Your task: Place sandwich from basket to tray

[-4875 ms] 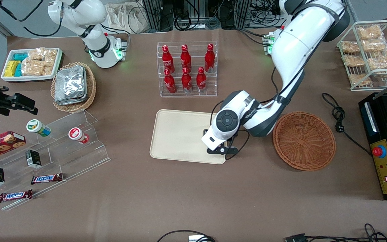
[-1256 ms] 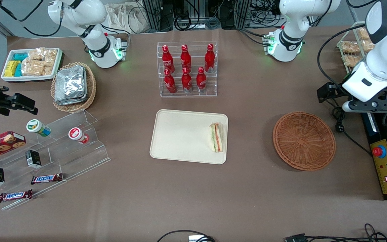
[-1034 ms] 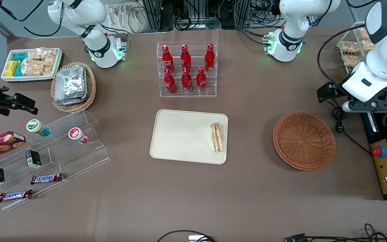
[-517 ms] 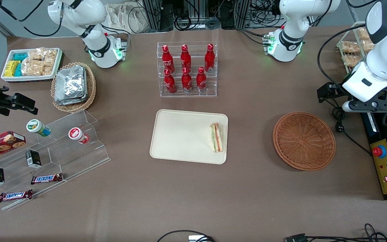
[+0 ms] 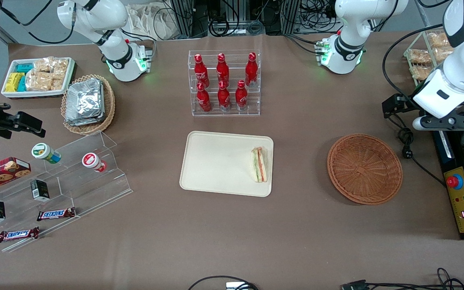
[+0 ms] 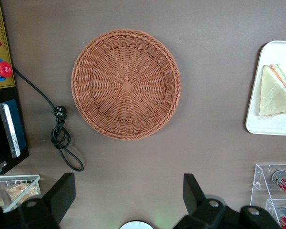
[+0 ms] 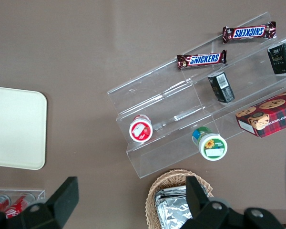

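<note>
I see the sandwich (image 5: 259, 164) lying flat on the cream tray (image 5: 216, 161) in the centre of the front frame, tucked against the tray edge nearest the wicker basket (image 5: 364, 168). The basket sits at centre right, apart from the tray and with nothing in it. My left gripper (image 5: 449, 121) hangs high at the right edge of the front frame, over the table margin by the black control box (image 5: 463, 193). From the wrist camera its fingers (image 6: 62, 193) look spread wide with nothing between them, though only their tips show. A coiled black cable (image 5: 405, 139) lies between basket and box
</note>
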### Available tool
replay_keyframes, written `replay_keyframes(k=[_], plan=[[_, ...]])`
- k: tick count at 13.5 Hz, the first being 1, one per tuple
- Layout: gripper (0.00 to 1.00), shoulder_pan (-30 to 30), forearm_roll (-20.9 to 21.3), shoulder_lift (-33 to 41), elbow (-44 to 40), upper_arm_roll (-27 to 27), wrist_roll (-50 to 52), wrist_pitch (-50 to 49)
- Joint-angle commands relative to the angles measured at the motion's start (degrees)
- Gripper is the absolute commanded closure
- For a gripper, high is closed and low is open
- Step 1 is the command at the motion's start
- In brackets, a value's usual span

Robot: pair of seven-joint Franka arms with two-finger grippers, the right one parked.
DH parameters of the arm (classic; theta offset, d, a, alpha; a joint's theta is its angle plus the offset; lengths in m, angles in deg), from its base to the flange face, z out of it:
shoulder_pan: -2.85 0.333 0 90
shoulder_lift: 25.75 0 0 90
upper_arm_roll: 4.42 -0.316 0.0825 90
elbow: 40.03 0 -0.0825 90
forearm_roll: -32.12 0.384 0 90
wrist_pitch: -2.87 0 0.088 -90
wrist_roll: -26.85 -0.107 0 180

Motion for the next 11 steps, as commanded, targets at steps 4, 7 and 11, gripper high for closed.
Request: replay_keyframes(k=[4, 7, 11], plan=[[0.0, 0.2, -0.6, 0.0, -1.0, -0.4, -0.1, -1.4], [0.0, 1.0, -0.6, 0.0, -1.0, -0.4, -0.7, -1.5], [0.0, 0.9, -0.6, 0.0, -0.8, -0.3, -0.5, -1.3]])
